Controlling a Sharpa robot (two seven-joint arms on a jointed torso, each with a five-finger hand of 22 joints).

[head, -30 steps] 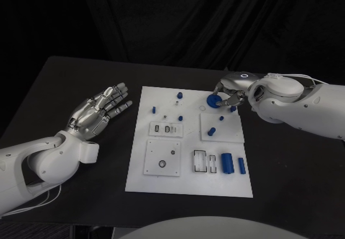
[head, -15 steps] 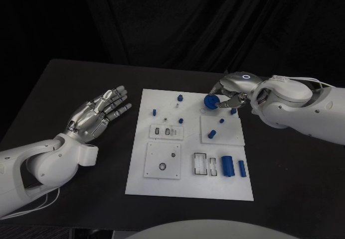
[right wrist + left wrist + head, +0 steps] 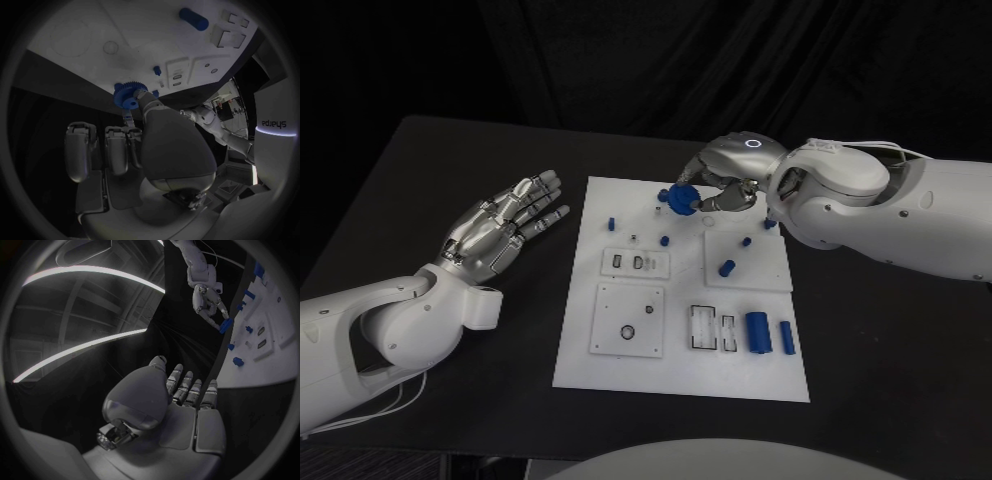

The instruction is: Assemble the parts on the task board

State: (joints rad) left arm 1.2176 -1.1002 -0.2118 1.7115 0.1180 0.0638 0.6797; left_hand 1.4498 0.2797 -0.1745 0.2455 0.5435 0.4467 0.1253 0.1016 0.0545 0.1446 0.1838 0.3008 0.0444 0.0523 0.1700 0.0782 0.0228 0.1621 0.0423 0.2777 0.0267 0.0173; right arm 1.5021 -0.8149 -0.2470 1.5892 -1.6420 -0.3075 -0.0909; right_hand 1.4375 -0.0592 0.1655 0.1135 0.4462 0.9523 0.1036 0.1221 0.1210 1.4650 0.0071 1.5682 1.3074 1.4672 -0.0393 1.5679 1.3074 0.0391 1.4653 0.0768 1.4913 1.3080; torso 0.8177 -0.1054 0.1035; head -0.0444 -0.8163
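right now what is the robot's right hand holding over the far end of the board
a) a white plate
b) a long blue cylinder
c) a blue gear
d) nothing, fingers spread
c: the right hand pinches a blue gear with toothed rim, seen close in the right wrist view, above the far end of the task board.

task board [image 3: 678, 340] mid-table [image 3: 430, 160], between hands

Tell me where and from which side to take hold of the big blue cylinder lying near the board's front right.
Grip the big blue cylinder across its middle, fingers coming from above onto its long sides. It lies flat on the task board; a white slotted block and a slimmer blue piece flank it closely.
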